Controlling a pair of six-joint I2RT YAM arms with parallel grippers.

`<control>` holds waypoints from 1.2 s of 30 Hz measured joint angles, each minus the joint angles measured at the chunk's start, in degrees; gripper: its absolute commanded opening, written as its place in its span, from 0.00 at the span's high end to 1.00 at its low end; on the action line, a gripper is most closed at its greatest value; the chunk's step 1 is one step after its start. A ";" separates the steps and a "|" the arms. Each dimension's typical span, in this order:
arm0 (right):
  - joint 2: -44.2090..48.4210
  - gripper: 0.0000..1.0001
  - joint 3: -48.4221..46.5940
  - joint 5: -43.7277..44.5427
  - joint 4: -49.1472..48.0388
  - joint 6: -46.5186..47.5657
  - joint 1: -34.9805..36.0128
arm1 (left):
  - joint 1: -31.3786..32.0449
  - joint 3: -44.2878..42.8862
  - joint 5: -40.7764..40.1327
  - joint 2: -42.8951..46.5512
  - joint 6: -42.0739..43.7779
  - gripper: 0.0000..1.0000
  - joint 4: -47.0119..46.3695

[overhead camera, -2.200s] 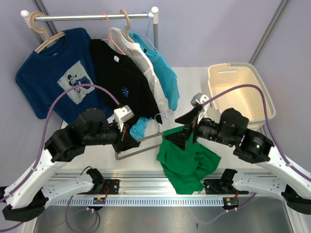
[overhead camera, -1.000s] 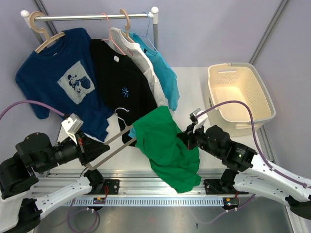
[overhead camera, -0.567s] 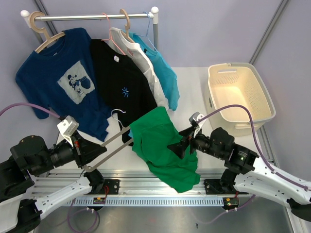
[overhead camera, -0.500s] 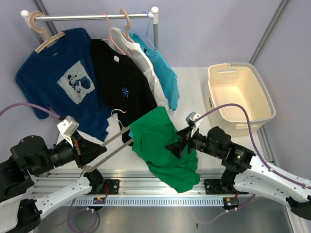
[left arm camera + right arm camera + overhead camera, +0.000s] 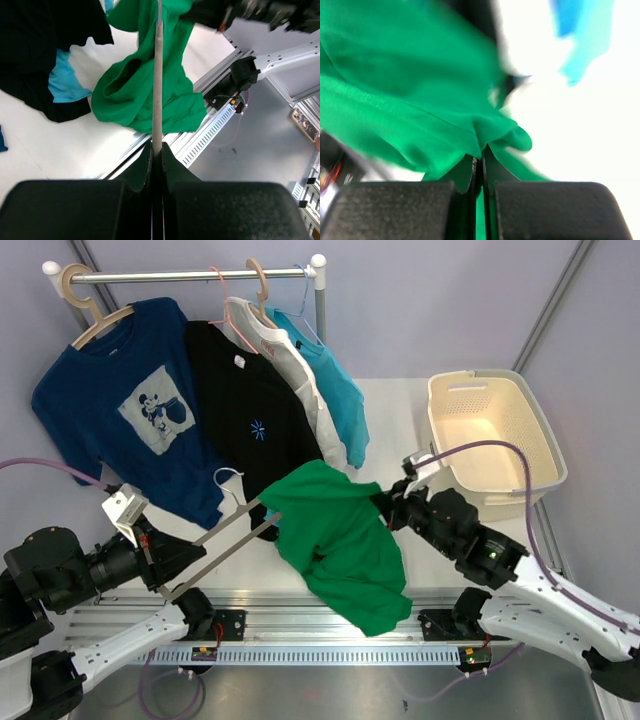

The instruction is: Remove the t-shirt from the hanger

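Diagonally across the top view, the hanger (image 5: pixel 158 85) has its long axis running from 8 o'clock up to 2 o'clock. Its slim hook (image 5: pixel 225 476) sticks out sideways toward 11 o'clock. The left gripper (image 5: pixel 156 150) is clamped tight on the hanger's near end, and in the left wrist view the bar runs straight away from between the closed fingers. The far end of the hanger is buried in the green t-shirt (image 5: pixel 340 540), which is bunched over that end rather than spread out. The cloth falls from there toward 5 o'clock, and its lowest fold overhangs the aluminium rail (image 5: pixel 300 652) at the table's near edge. The right gripper (image 5: pixel 385 508) meets the shirt from the 3 o'clock side. The right wrist view shows its fingers pinched shut on a puckered fold of green fabric, though that view is blurred. At 12 o'clock, the hem of the black t-shirt (image 5: pixel 250 410) hanging from the clothes rack (image 5: pixel 190 275) comes down just beside the hanger, so there is little room that way. Bare white table (image 5: pixel 395 425) lies toward 1 o'clock, between the shirt and the cream laundry basket (image 5: pixel 432 410).
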State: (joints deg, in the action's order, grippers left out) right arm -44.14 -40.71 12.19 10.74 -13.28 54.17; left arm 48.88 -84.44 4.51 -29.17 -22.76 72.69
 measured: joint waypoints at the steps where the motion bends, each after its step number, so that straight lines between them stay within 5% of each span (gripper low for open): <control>1: 1.31 1.00 -1.25 2.14 1.66 -0.26 -1.05 | 0.00 0.00 -0.31 0.13 0.00 1.00 0.48; 16: 3.56 1.00 -26.27 28.74 26.01 1.46 -3.67 | 0.00 -3.63 -7.93 1.46 -0.11 1.00 3.58; 36: -7.76 0.97 -22.99 22.12 23.02 0.87 -3.93 | -0.04 -2.91 -32.57 1.53 -0.83 1.00 5.03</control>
State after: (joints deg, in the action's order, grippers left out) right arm -51.90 -63.70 34.30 33.76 -12.40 50.24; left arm 48.84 -87.35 -28.05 -27.64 -23.59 77.71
